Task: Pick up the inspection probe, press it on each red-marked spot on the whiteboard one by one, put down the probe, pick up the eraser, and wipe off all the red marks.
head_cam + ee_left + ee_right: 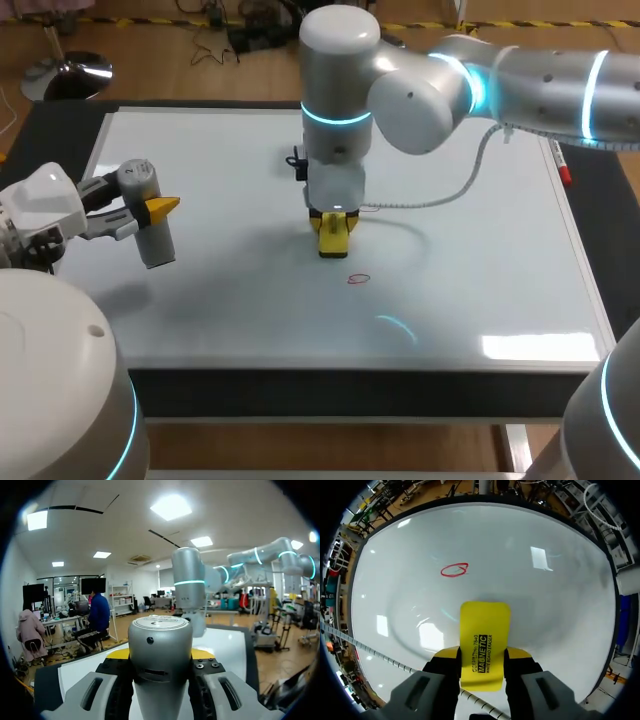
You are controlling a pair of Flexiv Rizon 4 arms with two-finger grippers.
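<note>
Dark bench (55,135) framing the left and near edges (matte black, by the look of it), with bright overhead-light glare (530,346) pooling toward the near right corner.

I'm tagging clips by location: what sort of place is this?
Probably a robotics lab bench: two robot arms work over a whiteboard, the left pincer holding a grey probe, the right pincer a yellow eraser.

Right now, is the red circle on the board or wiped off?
On the board. The red circle shows on the whiteboard, just ahead of the yellow eraser held by the right gripper.
</note>
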